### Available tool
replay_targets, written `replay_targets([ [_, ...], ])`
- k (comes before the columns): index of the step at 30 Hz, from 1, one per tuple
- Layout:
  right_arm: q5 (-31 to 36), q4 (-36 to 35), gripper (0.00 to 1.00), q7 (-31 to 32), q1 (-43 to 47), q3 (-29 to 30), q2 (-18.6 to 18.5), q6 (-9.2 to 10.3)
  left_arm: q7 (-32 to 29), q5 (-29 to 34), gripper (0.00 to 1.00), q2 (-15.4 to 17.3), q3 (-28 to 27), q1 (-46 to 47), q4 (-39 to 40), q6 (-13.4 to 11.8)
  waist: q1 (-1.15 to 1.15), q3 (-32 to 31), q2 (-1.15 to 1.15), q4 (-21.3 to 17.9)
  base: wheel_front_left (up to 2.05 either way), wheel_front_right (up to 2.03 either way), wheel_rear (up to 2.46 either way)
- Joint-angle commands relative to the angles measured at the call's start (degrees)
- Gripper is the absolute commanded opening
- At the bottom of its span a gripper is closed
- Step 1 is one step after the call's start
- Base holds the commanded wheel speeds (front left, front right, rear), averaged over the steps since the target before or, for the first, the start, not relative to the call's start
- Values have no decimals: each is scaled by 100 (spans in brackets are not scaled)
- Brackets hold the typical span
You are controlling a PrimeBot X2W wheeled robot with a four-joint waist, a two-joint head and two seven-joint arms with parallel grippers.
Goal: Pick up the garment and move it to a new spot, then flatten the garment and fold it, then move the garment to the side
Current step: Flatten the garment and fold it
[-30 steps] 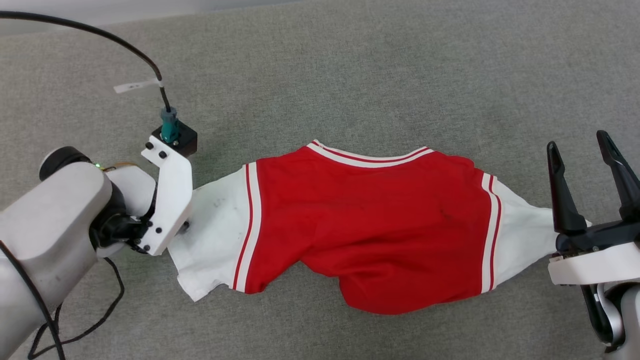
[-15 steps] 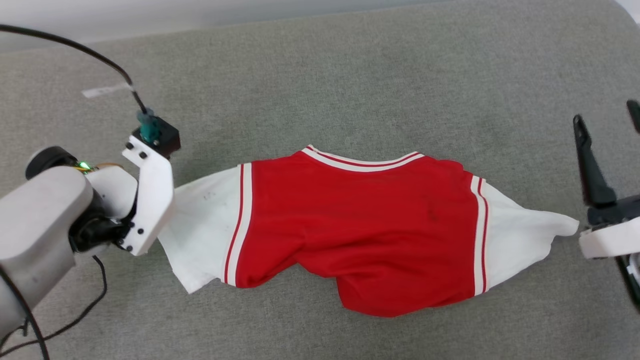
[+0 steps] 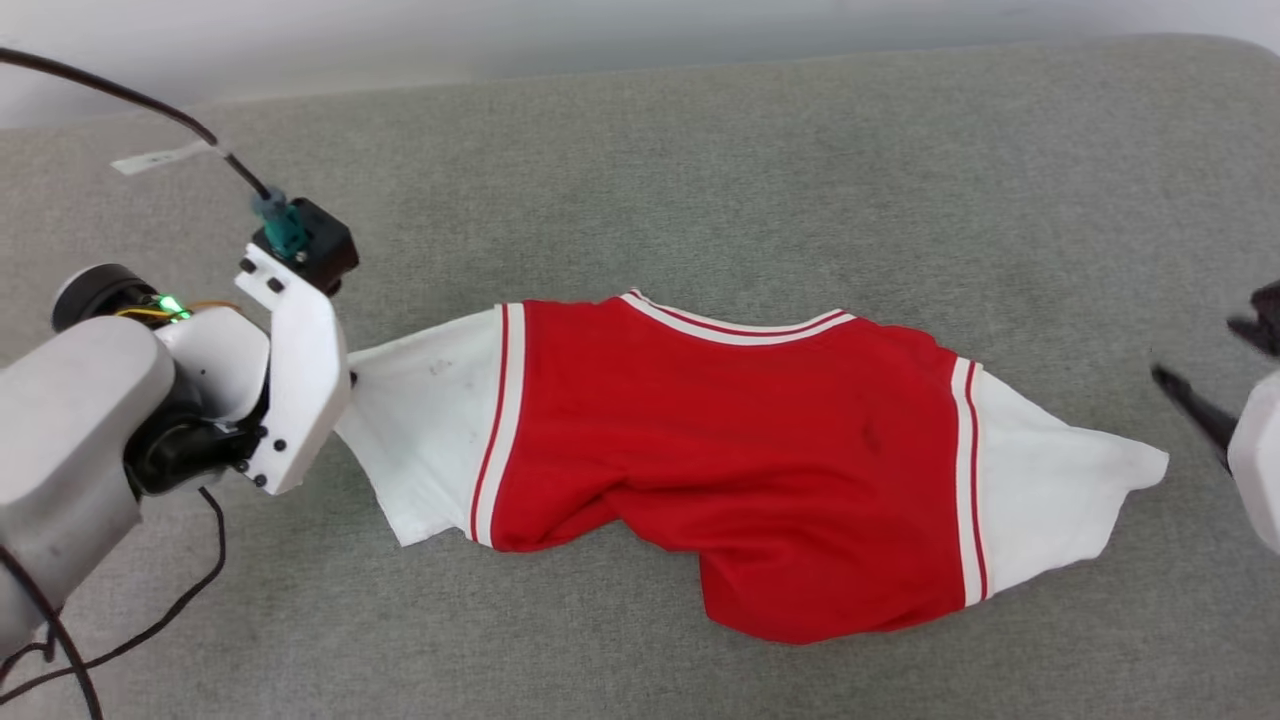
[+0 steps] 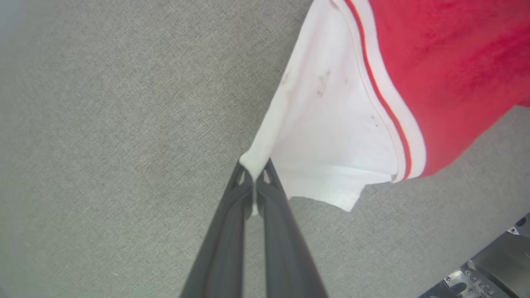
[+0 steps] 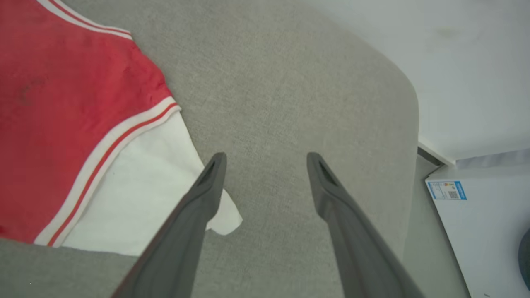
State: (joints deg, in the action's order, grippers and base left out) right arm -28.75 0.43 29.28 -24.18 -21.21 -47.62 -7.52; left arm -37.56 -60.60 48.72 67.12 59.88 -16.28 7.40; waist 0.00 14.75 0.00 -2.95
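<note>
the shirt lies stretched crosswise on the grey cushion, collar toward the far side, its lower edge rumpled and tucked under itself. the left claw is pressed together, pinching the outer corner of the left sleeve, with only a small tuft of cloth between the tips. the right claw is spread wide with nothing in it; the tip of the right sleeve lies just beside one of its fingers, not in the gap between them. this looks like the flattening step, with one end taken and the other yet to be gripped. to do it well, the right claw should slide sideways until the sleeve tip sits squarely between the fingers, come down to the cushion, and bite further in than the very corner so the cloth does not slip out. then both arms should draw apart evenly and low, so that the body's wrinkles pull out. the left grip looks thin, so a hard tug may pull it free. as for containers, the shirt rests loose on the cushion; a white unit with a sticker stands beside the cushion, and whether it holds anything cannot be told.
</note>
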Motion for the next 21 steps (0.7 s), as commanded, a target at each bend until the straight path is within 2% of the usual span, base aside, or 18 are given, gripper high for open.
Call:
replay_targets([
  [1,-280,3,100,312,-94,-201,-178,5,43,35,0,-22,26,65,15,-1,0,37,0,44,0,0,0],
  [5,-1216,170,100,1344,-387,-655,-597,5,93,81,0,-104,71,182,60,-1,0,155,0,150,0,0,0],
  [9,-1787,594,100,1877,-624,-817,-537,5,126,110,0,-166,115,302,102,-1,0,293,0,237,0,0,0],
  [16,-2196,1443,100,2009,-843,-934,-72,5,185,118,0,-207,186,459,179,-1,0,496,0,343,0,0,0],
  [21,-2272,1814,100,1889,-624,-1307,191,5,224,97,0,-198,217,528,198,-1,0,591,0,377,0,0,0],
])
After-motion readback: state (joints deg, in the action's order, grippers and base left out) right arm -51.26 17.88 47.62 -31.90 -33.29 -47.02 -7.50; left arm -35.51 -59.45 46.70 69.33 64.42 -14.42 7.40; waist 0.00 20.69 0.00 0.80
